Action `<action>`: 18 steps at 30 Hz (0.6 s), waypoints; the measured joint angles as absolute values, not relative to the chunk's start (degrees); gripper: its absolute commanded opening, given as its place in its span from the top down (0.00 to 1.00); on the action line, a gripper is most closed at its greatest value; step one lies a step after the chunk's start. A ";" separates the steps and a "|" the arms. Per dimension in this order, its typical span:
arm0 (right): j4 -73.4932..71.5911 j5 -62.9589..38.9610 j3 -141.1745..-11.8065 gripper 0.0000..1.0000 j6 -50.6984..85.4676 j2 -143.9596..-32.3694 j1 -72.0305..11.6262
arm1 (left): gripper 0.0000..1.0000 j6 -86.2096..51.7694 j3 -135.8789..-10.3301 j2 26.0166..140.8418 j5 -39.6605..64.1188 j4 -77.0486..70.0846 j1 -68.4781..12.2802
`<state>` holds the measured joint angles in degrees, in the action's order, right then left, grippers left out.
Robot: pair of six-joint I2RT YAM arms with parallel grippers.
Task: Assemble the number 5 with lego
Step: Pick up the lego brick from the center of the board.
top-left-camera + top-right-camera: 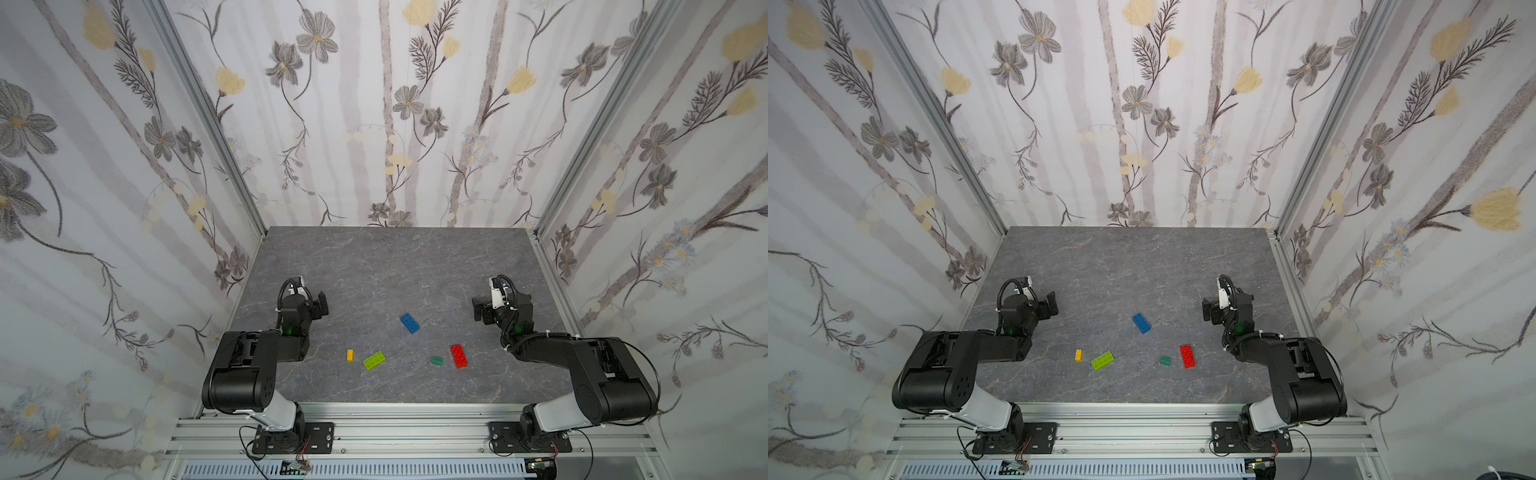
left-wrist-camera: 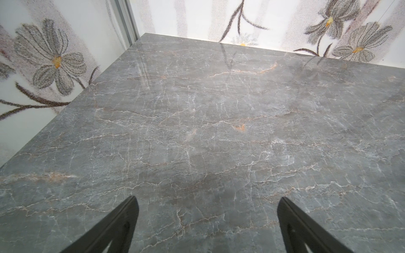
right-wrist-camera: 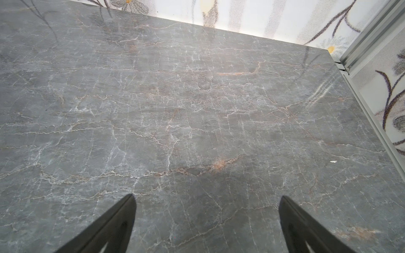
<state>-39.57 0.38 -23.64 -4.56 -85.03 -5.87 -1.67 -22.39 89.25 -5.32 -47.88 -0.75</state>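
Black left gripper [image 2: 206, 199], seen from the left wrist camera: jaws wide apart, nothing between them, only the grey marble-look table [image 2: 197, 120] below. The right gripper [image 3: 207, 198], from the right wrist camera, is the same, with jaws spread, nothing held and bare tabletop beneath.

In both top views the two grippers hang at opposite sides of the table, about halfway back, and point toward the back wall. Neither touches any lego.

The lego lies loose on the table between the arms, as five separate bricks. The blue brick [image 1: 409, 323] sits nearest the middle, at a slant, apart from the rest. Closer to the front edge are two pairs. On the left arm's side, the tiny yellow brick [image 1: 350, 354] lies just beside the longer lime brick [image 1: 373, 360], with a small gap between them. On the right arm's side, the tiny dark-green brick [image 1: 436, 360] lies just beside the longer red brick [image 1: 458, 355]. All five lie flat with studs up, and none is joined to another.

Pale walls [image 1: 374, 104] printed with grey and yellow flowers enclose the table on three sides. A metal rail [image 1: 395, 432] along the front carries both arm bases.
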 measured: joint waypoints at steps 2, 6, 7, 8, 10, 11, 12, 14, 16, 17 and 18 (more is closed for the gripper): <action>-39.51 0.38 -23.75 0.00 -4.54 -84.99 -5.89 | 0.00 -1.67 -22.39 89.25 -5.32 -47.88 -0.75; -32.82 0.40 -28.23 0.00 -4.54 -80.27 -6.00 | 0.00 -1.65 -27.20 85.73 -5.30 -39.66 -0.82; -31.97 0.40 -29.28 0.00 -4.51 -78.78 -6.00 | 0.00 -1.67 -29.82 84.40 -5.30 -36.95 -0.82; -30.72 0.47 -30.02 0.00 -4.51 -77.60 -6.00 | 0.00 -1.69 -31.68 83.13 -5.34 -35.22 -0.84; -26.28 1.15 -31.75 0.00 -3.38 -75.20 -6.00 | 0.00 -2.57 -33.93 79.90 -5.65 -31.11 -0.97; -24.16 1.26 -32.47 0.00 -2.48 -74.19 -6.00 | 0.00 -3.51 -34.59 78.61 -5.82 -28.69 -0.97; -21.98 1.28 -33.28 0.00 -1.13 -72.97 -6.00 | 0.00 -4.99 -35.55 76.86 -5.78 -25.41 -0.84; -16.93 1.10 -35.44 0.00 3.01 -70.61 -5.87 | 0.00 -9.21 -37.39 74.00 -5.21 -20.34 -0.60; -10.63 1.26 -38.81 0.00 9.85 -69.17 -5.72 | 0.00 -15.00 -39.55 71.35 -4.32 -14.79 -0.30; -8.10 1.37 -40.25 0.04 12.73 -69.08 -5.50 | 0.02 -17.30 -40.40 70.48 -3.70 -12.67 -0.14; -5.65 1.02 -41.47 0.09 15.18 -69.19 -5.08 | 0.11 -19.49 -41.08 69.87 -2.48 -10.79 -0.08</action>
